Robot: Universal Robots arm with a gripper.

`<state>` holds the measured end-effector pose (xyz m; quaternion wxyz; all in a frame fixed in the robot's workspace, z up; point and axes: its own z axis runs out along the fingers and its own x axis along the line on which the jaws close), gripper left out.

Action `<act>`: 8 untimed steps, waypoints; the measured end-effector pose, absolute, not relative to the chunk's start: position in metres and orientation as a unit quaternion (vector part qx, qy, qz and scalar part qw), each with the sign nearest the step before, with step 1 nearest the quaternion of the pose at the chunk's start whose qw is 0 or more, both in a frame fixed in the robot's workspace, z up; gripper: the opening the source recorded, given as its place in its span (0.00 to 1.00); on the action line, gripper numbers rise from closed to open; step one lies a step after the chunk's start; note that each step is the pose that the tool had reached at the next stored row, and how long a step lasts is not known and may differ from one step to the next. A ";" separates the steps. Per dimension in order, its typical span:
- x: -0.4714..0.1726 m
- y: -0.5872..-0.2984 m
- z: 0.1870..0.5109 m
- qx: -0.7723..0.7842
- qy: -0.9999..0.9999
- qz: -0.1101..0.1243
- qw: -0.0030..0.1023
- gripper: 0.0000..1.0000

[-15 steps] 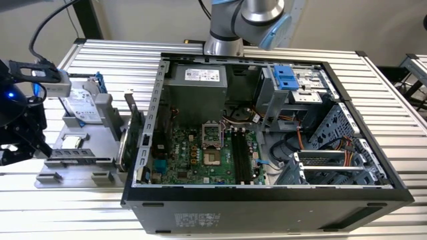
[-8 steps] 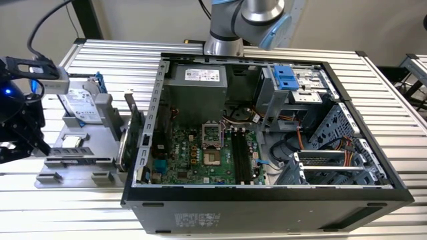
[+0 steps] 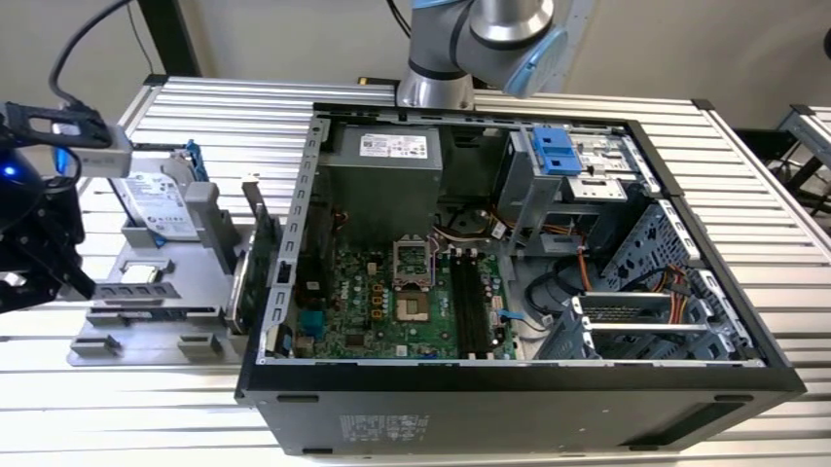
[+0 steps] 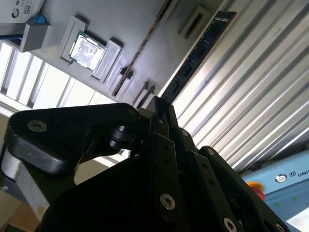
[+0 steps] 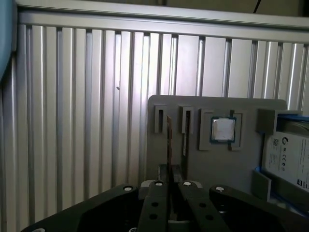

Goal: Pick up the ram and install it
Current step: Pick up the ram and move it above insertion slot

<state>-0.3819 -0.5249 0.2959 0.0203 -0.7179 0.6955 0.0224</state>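
Pointing along the ram (image 5: 169, 140), the pincer (image 5: 170, 169) sits at the ram's near end, lined up with its thin edge in the first wrist view. The pincer is clamped on the ram.

The ram is held above a grey tray (image 5: 164, 104), close to the tray's border. In the second wrist view it shows as a long dark strip running away from the pincer. A processor (image 5: 223, 129) lies in its own square seat in the same tray, near the ram, and a hard drive (image 5: 289, 154) sits beyond the processor. The tray rests on a ribbed metal worktop (image 5: 72, 121).

In the exterior view the pincer is at the far left, at the tray's outer end. An open case (image 3: 520, 389) stands on the worktop to the tray's right. Its motherboard (image 3: 377, 311) carries long black slots (image 3: 470, 297), well apart from the ram. The arm (image 3: 435, 58) rises behind the case.
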 end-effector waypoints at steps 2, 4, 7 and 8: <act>-0.382 -0.525 0.298 -0.718 0.696 0.022 0.020 0.00; -0.382 -0.525 0.299 -0.718 0.696 0.022 0.020 0.00; -0.382 -0.525 0.302 -0.718 0.696 0.022 0.020 0.00; -0.382 -0.525 0.303 -0.718 0.696 0.022 0.020 0.00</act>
